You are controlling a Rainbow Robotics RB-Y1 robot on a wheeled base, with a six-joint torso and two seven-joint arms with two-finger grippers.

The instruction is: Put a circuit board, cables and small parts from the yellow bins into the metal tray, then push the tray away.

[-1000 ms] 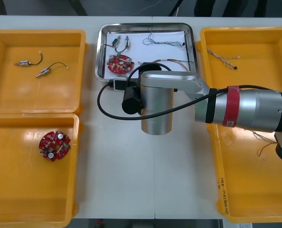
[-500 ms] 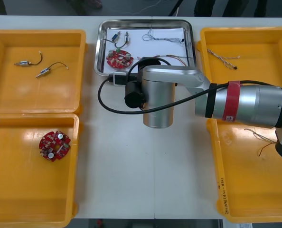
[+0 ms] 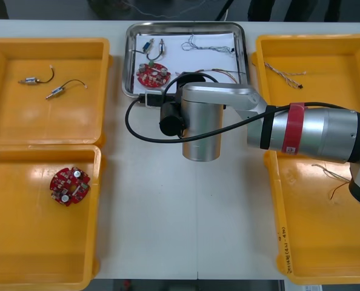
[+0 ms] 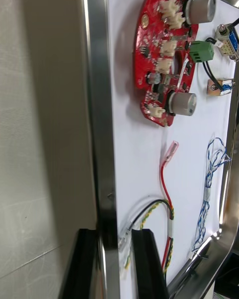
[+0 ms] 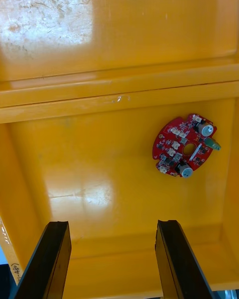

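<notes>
We see the right gripper (image 4: 113, 231) at the near rim of the metal tray (image 3: 126, 60), its black fingers (image 4: 144, 259) opening around that rim, one outside the tray and the other inside on its white floor. Inside the tray, a round red circuit board (image 3: 153, 75) lies toward the left side; the small metal parts (image 3: 154, 47) lie beyond it, close to the tray's far rim; the blue and white cable (image 3: 207, 45) lies in the tray's far right part; the red and yellow cable (image 4: 167, 199) lies just inside the tray's near rim, beside the inner finger. The left gripper (image 5: 112, 223) hangs well to the left of the tray and nearer than it, over the near left yellow bin (image 3: 4, 242); its fingers stand apart with nothing between them; a second circuit board (image 5: 184, 147) lies on that bin's floor.
</notes>
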